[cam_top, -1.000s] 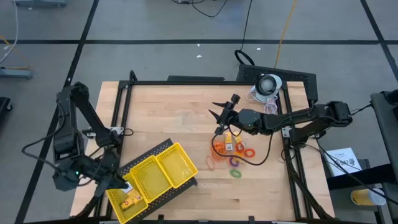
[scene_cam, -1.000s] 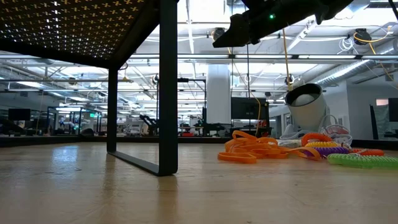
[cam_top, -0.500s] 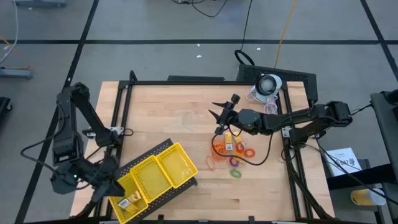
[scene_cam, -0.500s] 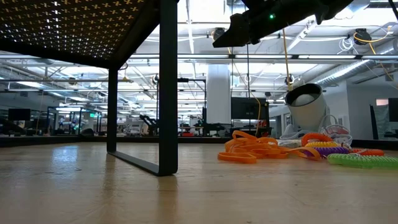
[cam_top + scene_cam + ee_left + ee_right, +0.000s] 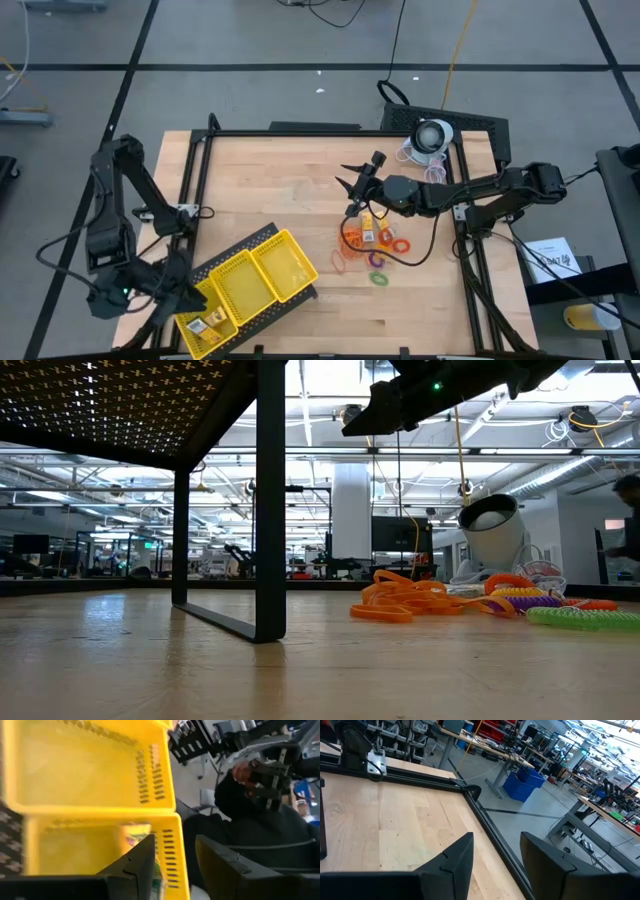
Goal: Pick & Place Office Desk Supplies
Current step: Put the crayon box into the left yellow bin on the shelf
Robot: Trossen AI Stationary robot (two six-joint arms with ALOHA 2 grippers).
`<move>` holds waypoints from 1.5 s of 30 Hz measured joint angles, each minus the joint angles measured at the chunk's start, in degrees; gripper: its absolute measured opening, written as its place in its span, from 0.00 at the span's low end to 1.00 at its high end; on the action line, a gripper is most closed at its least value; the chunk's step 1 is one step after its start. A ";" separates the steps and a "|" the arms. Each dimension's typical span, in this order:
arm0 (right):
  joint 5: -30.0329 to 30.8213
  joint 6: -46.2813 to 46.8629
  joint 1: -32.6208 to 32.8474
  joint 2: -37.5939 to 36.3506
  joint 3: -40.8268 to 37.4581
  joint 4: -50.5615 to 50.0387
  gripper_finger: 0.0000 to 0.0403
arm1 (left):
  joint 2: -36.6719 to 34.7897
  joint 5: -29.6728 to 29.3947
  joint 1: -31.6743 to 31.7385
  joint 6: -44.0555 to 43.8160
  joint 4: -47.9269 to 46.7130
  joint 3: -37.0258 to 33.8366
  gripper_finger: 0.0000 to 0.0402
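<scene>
Yellow-gold blocky pieces [image 5: 210,324] in the end compartment of the yellow tray [image 5: 262,268], just beside the left gripper [image 5: 178,297], fingers apart and empty, coloured rings [image 5: 378,262] and orange bands [image 5: 352,238] on the desk [image 5: 280,190] below the right gripper [image 5: 352,180], parted, holding nothing.

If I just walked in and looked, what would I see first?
Probably the bright yellow tray with three compartments, at the table's front left. The left gripper hangs beside its end compartment, fingers apart, and a small yellow piece lies in there. Next you'd spot the heap of colourful rings and orange bands right of the middle, beneath the right arm's open gripper.
</scene>
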 joint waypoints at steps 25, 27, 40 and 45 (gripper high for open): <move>0.00 0.03 0.51 0.00 0.02 0.00 0.37 | 12.83 5.71 1.67 -8.59 8.03 0.17 0.37; -0.02 0.04 0.98 0.00 0.00 0.00 0.37 | 12.82 5.58 1.79 -8.45 7.79 0.11 0.37; -0.06 0.88 1.53 0.00 0.00 -0.08 0.37 | 10.76 4.65 1.84 -1.25 15.12 0.00 0.37; -11.73 6.05 1.11 0.00 0.00 -2.64 0.37 | 8.06 0.21 1.84 5.06 17.35 0.00 0.37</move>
